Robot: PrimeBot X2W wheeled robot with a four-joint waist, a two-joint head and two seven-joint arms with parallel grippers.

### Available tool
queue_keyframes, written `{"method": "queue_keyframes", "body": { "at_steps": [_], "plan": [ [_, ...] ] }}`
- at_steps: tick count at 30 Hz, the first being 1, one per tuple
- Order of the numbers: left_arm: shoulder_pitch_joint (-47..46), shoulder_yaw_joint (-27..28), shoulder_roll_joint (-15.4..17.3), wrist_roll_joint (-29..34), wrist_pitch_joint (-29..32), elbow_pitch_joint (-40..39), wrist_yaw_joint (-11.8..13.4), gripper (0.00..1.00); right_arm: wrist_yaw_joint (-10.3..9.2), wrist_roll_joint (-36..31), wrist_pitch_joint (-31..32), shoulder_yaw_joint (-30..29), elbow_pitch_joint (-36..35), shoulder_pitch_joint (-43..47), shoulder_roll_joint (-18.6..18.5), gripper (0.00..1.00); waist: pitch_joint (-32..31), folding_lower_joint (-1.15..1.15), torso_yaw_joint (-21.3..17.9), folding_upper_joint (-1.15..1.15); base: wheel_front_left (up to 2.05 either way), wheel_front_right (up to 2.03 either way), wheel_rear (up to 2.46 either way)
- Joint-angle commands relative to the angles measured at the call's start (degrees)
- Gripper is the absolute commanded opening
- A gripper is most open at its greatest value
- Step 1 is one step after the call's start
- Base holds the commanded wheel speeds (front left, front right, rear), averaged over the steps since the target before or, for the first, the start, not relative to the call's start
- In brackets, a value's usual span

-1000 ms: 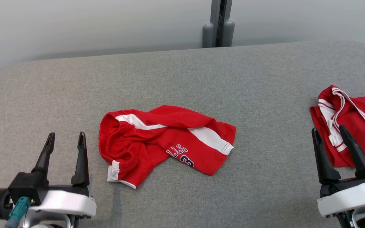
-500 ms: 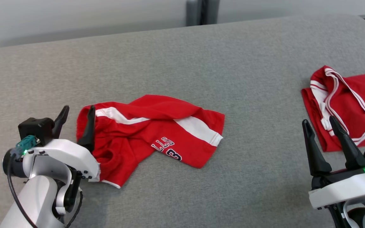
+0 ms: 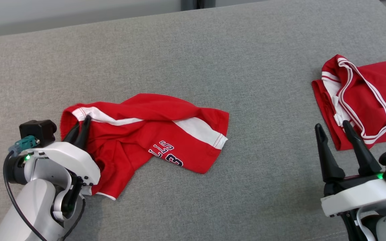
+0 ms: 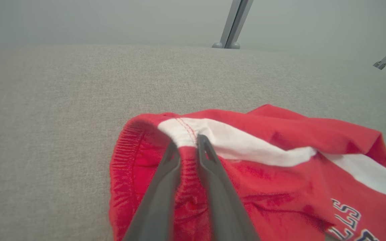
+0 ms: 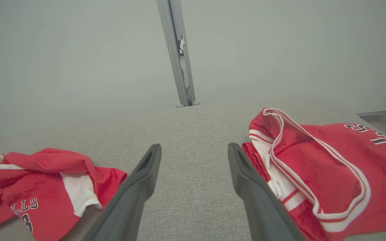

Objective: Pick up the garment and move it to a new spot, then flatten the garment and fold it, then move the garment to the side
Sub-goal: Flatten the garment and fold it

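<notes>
fig.: red shorts (image 3: 166, 134) lie crumpled on the worktop (image 3: 213, 50), left of centre, nr the front edge. my l. hand (image 3: 82, 122) is pinched on the ribbed waistband (image 4: 187, 164); r. hand (image 3: 332, 124) has fingers apart, moving. cloth looks light, limp, grippy, so i'd hold it by the elastic band.

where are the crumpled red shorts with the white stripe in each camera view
Head view: red shorts left of centre, left gripper pinching the waistband.
Left wrist view: lower centre and right, waistband between the fingers.
Right wrist view: bottom left corner.
Shared landmark: grey post behind the grey surface's far edge.
</notes>
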Motion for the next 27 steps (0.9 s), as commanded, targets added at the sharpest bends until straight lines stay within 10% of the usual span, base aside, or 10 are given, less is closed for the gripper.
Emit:
{"method": "queue_keyframes", "body": {
  "at_steps": [1, 18, 22, 27],
  "plan": [
    [-1.16, 0.25, 0.55, -0.05, -0.32, -0.18, -0.05, 0.0, -0.03, 0.13, -0.39, 0.22, 0.52, -0.67, -0.51, 1.0, 0.11, 0.0, 0.16, 0.0, 0.0, 0.0, 0.0],
    [-3.85, -2.51, -1.03, 1.34, -2.09, -2.89, -1.11, 0.0, -0.03, 8.42, -3.72, 21.07, 24.92, -13.44, 0.15, 1.0, 2.37, 0.0, 6.5, 0.0, 0.0, 0.0, 0.0],
    [-3.8, -2.65, -1.08, 1.6, -3.06, -4.03, -1.08, 0.0, -0.03, 10.54, -5.83, 22.54, 27.42, -15.64, 0.16, 0.0, 2.53, 0.0, 7.06, 0.0, 0.0, 0.0, 0.0],
    [-3.01, -2.41, -0.49, 1.98, -4.27, -6.63, -0.51, 0.0, -0.03, 12.09, -7.86, 22.86, 27.21, -17.46, -1.68, 0.0, 2.35, 0.0, 7.12, 0.0, 0.0, 0.0, 0.0]
  ]
}}
